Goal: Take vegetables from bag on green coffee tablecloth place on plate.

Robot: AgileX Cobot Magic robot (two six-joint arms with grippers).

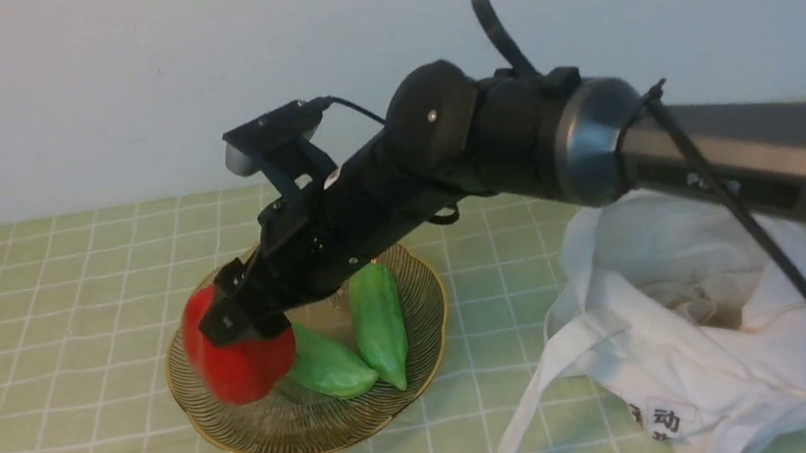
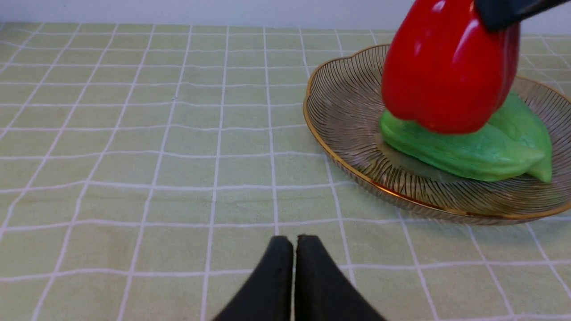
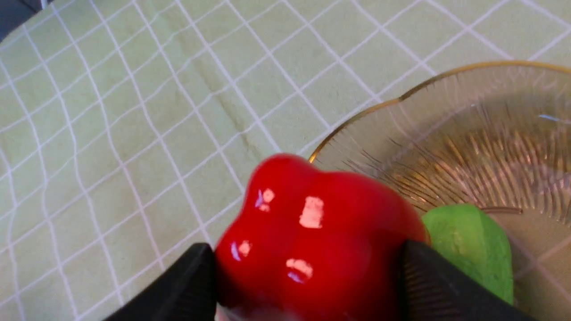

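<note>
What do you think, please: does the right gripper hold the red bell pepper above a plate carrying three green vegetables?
Almost: the plate carries two green vegetables, not three, per the front view; the right gripper does hold the red bell pepper.

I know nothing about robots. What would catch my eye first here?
A glossy red bell pepper, clamped in the right gripper, hangs over a gold-rimmed glass plate where two green vegetables already lie. Right of the plate, a white cloth bag slumps on the green checked tablecloth.

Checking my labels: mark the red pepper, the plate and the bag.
red pepper [image 1: 239, 371], front view, lower glossy body.
plate [image 1: 297, 428], front view, bare ribbed glass by the near rim.
bag [image 1: 709, 348], front view, white cloth body.
</note>
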